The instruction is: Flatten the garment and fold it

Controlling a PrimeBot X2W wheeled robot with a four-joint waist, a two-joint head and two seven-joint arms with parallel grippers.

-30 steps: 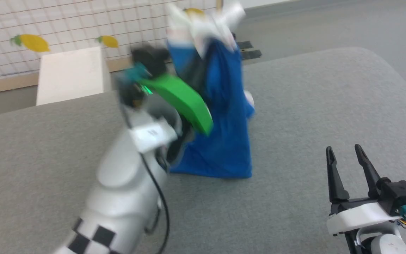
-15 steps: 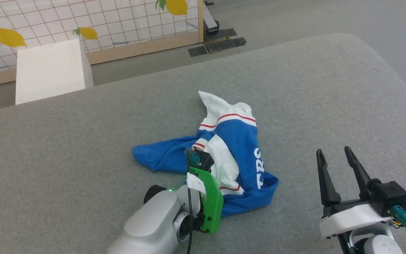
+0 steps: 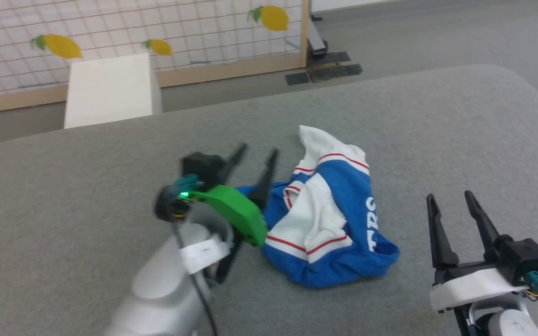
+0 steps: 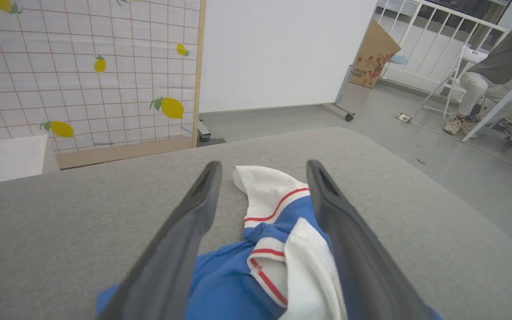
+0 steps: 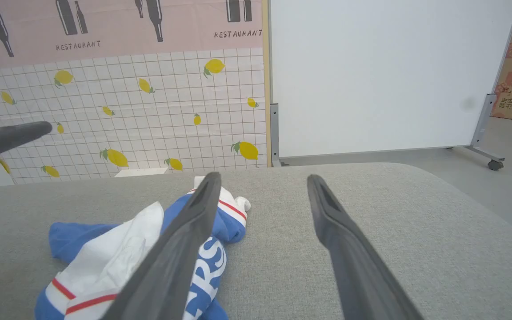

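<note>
- On the grey pad [image 3: 437,121] the garment [image 3: 329,224] lies crumpled; my left gripper [image 3: 258,148] is spread wide over its left edge, and my right gripper [image 3: 450,194] is wide to its right.
- My left wrist view adds a seated person [image 4: 500,58] beyond the garment.
- Half a second ago, my left gripper was down on it.

The garment [image 3: 329,219] is bright blue with white panels, thin red stripes along their edges and large white letters. The counter [image 3: 437,130] is a plain, even grey. The left tool [image 3: 257,151] has dark grey fingers and a vivid green bracket [image 3: 231,212] on a pale silver arm. The right tool [image 3: 449,196] is black on a white mount. The screen [image 3: 110,23] is white with a thin dark grid, yellow lemons with green leaves and a light wood frame. The box [image 3: 110,88] is white.
</note>
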